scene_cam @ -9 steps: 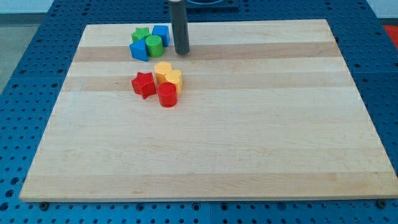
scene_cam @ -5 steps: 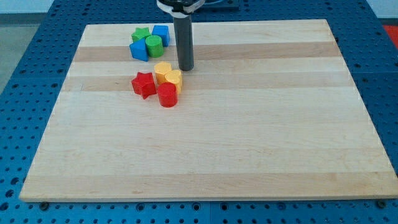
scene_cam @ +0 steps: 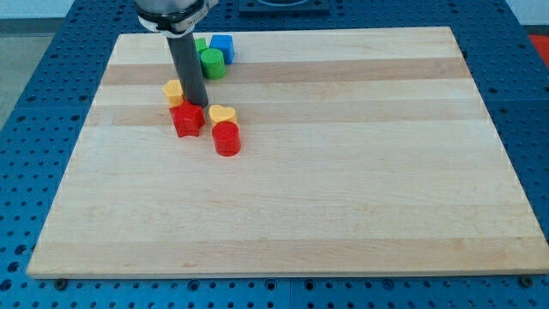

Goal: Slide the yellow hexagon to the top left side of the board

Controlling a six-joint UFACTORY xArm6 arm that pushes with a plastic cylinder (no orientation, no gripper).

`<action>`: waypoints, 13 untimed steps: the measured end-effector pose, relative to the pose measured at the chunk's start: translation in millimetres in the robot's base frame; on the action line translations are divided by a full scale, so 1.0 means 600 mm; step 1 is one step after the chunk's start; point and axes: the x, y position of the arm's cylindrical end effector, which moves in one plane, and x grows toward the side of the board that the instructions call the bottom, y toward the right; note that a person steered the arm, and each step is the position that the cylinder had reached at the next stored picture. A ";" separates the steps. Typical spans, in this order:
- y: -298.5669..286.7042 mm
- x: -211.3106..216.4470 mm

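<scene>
The yellow hexagon (scene_cam: 174, 90) lies on the wooden board (scene_cam: 343, 172) in its upper left part, partly hidden by my rod. My tip (scene_cam: 194, 102) touches down just right of the hexagon and right above the red star (scene_cam: 187, 119). A yellow heart-shaped block (scene_cam: 222, 114) lies right of the star, and a red cylinder (scene_cam: 226, 138) sits just below the heart.
A green cylinder (scene_cam: 212, 63) and a blue cube (scene_cam: 222, 46) sit near the board's top edge, right of the rod. A green block (scene_cam: 199, 44) peeks out behind the rod. The rod hides whatever lies directly behind it.
My tip swept left from the right of the yellow pair. The hexagon moved left and up, apart from the heart. The red star and cylinder shifted slightly. The rod now covers the second blue block.
</scene>
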 end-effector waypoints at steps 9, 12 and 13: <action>-0.190 -0.083; -0.166 -0.135; -0.182 -0.164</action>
